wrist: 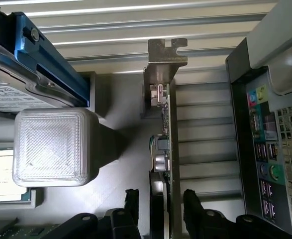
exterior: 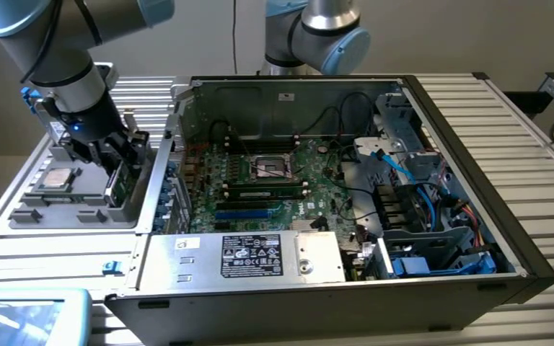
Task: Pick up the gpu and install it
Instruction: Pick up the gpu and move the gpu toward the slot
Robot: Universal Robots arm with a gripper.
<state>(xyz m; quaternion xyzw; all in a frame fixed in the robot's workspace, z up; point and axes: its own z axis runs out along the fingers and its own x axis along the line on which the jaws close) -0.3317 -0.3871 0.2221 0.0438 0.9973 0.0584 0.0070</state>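
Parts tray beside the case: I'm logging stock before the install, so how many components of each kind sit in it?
gpu: 1
hard drive: 1
processor chip: 1
green board strip, kind unclear: 1
Total: 4

My arm (exterior: 66,76) is silver-grey tubing with pale blue joint caps (exterior: 343,45); my gripper (wrist: 160,195) has black fingers (wrist: 193,208), perhaps rubber-tipped.
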